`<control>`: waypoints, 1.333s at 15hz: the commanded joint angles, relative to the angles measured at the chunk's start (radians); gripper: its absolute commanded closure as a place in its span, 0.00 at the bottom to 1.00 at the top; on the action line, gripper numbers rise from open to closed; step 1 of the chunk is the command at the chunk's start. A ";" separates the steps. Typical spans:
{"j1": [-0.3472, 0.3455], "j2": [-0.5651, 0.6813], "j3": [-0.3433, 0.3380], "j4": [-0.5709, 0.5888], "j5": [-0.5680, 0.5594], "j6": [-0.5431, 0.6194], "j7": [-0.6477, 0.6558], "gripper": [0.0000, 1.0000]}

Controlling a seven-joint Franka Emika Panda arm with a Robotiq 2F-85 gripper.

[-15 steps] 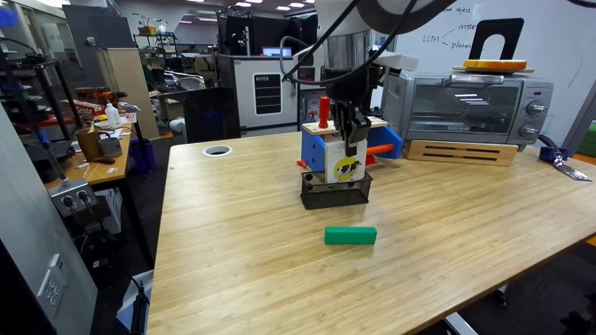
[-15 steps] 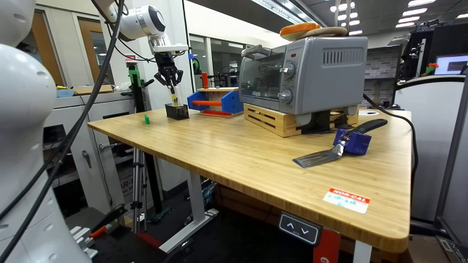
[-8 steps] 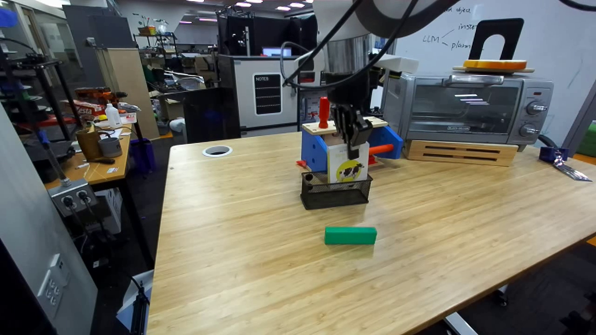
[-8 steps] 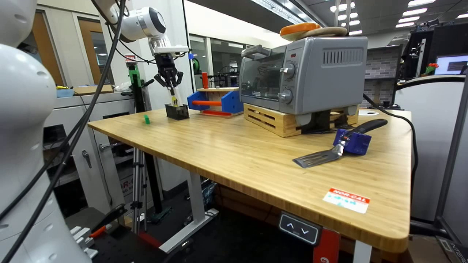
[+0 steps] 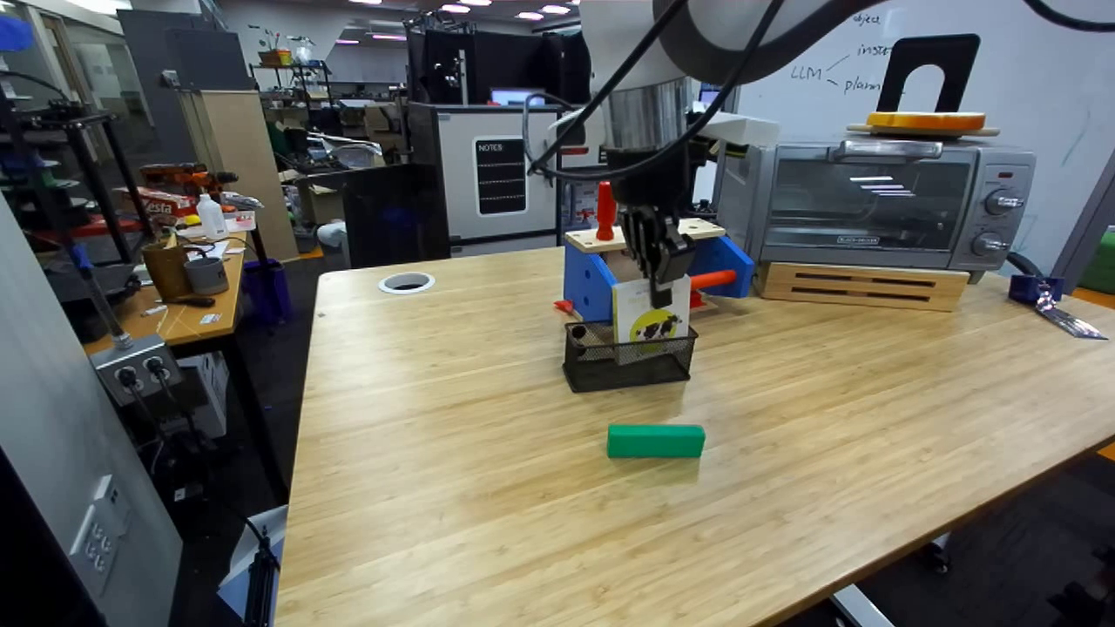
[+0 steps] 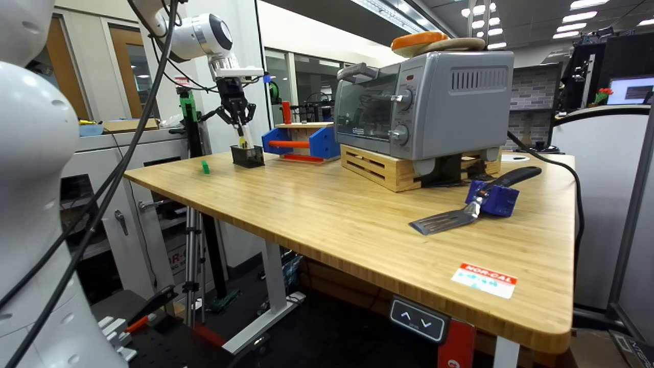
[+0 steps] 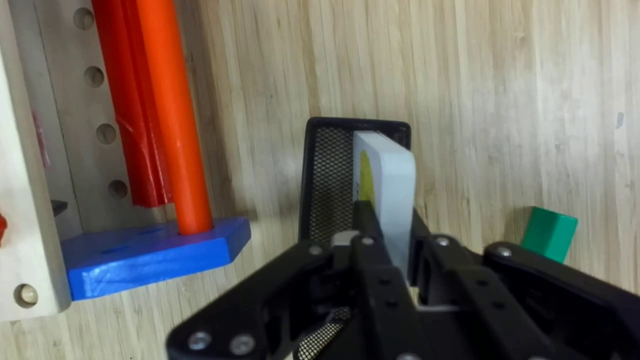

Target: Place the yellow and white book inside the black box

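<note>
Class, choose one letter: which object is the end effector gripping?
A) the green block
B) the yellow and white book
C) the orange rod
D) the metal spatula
B: the wrist view shows the yellow and white book clamped in the end effector.

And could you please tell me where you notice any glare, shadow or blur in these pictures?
In an exterior view, bright streaks reflect in the toaster oven door; in the wrist view, the green block casts a soft shadow, and the jaws, shut on the book, look slightly blurred.
</note>
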 commanded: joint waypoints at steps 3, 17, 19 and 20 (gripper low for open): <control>-0.004 0.024 0.029 0.023 0.034 -0.014 -0.055 0.96; -0.027 0.012 0.020 0.010 0.036 -0.015 -0.070 0.19; -0.035 0.000 0.019 0.002 0.037 -0.009 -0.071 0.06; -0.039 -0.008 0.019 -0.003 0.039 -0.006 -0.071 0.02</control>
